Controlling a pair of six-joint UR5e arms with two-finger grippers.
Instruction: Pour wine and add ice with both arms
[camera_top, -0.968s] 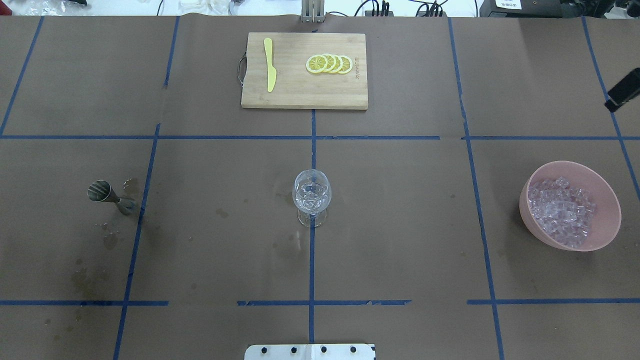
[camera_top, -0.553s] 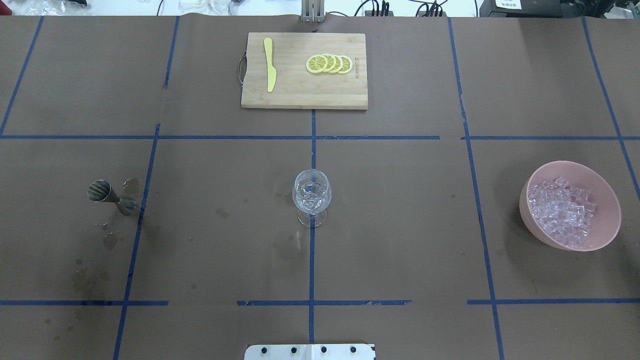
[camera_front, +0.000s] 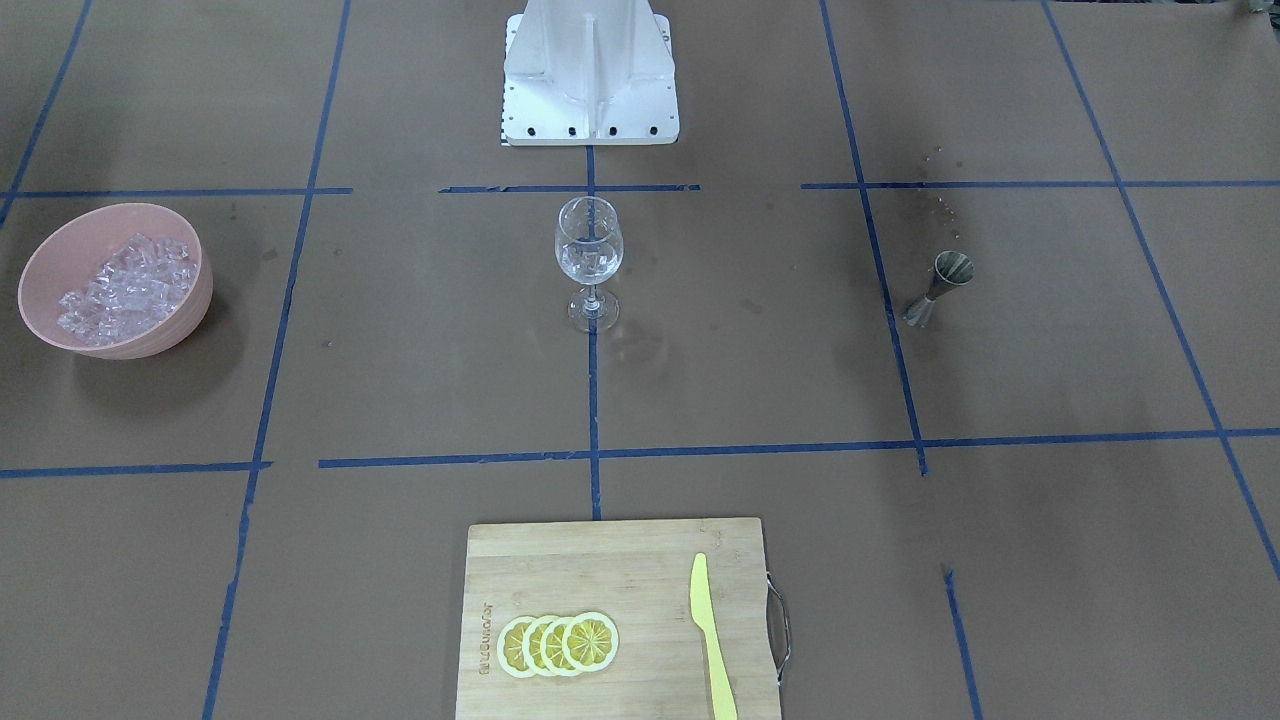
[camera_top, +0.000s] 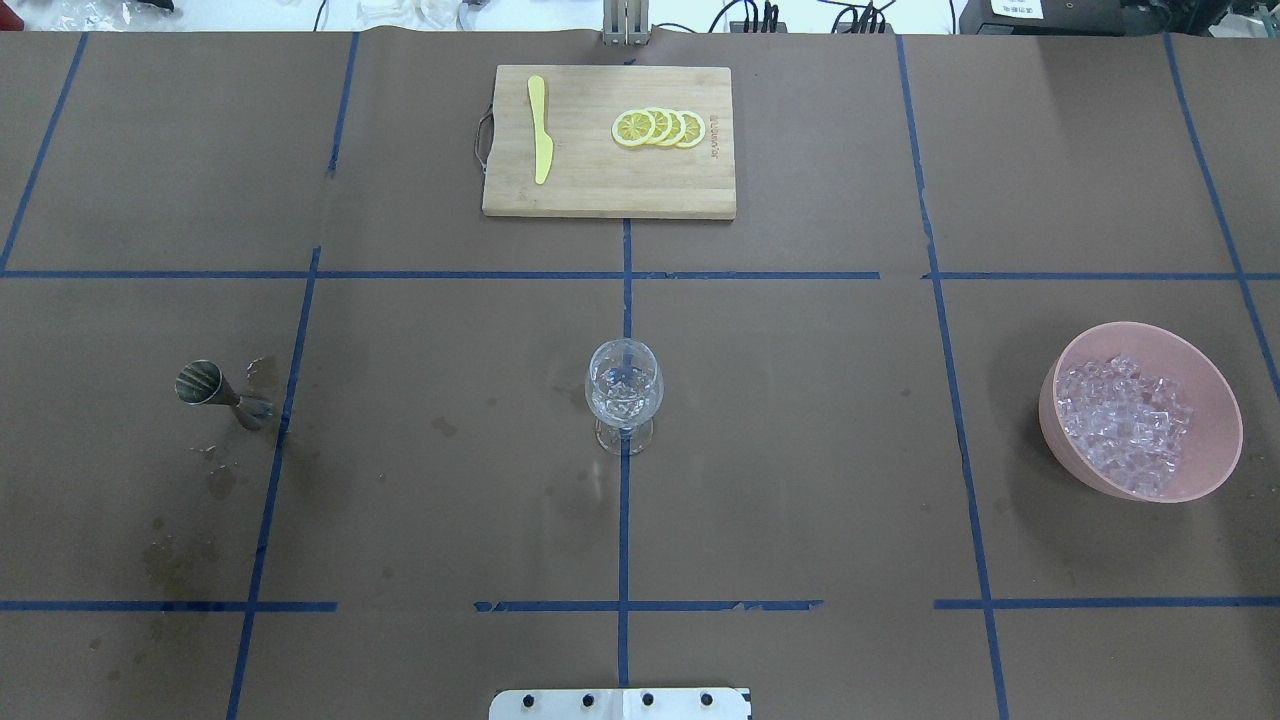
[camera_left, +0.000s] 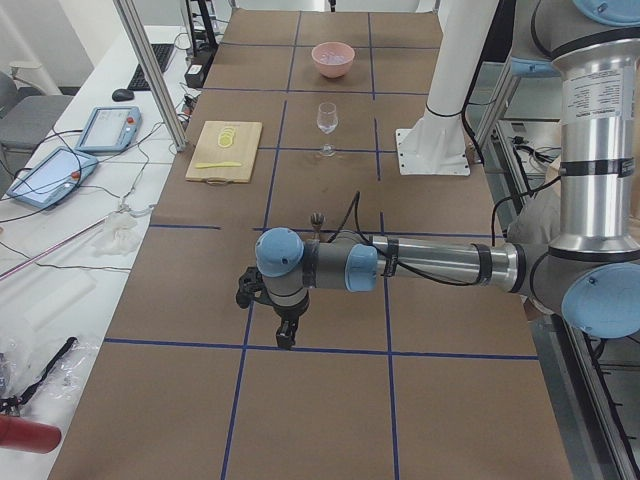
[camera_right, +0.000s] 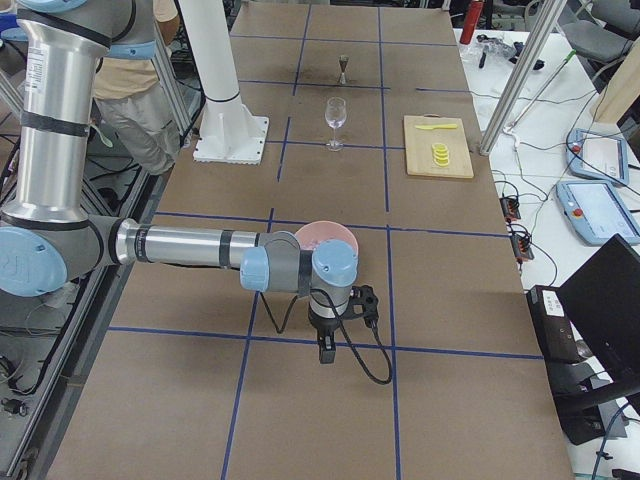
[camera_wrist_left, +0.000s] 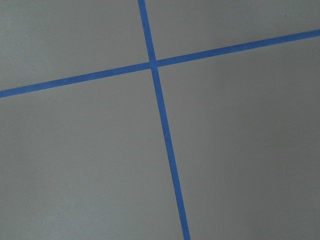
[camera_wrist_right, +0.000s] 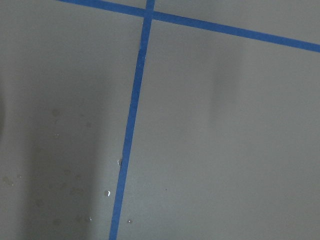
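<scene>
A stemmed glass (camera_top: 623, 392) stands upright at the table's centre with clear ice chunks in its bowl; I cannot make out any wine in it. More ice (camera_top: 1125, 425) fills a pink bowl (camera_top: 1218, 385) at the right. A small metal jigger (camera_top: 213, 391) stands at the left among wet spots. Neither arm shows in the overhead or front views. In the exterior left view my left gripper (camera_left: 285, 338) points down over bare table, far from the glass (camera_left: 326, 118). The exterior right view shows my right gripper (camera_right: 325, 352) just past the bowl (camera_right: 330, 231). Whether either is open or shut I cannot tell.
A bamboo cutting board (camera_top: 608, 195) at the far centre carries a yellow knife (camera_top: 540, 130) and several lemon slices (camera_top: 660, 128). The white pedestal base (camera_front: 590, 70) stands on the near side of the glass. A person (camera_right: 140, 90) stands beside the robot. Both wrist views show only brown paper and blue tape.
A black gripper tip at the overhead view's right edge one second ago has left that view. The glass, bowl and jigger have not moved.
</scene>
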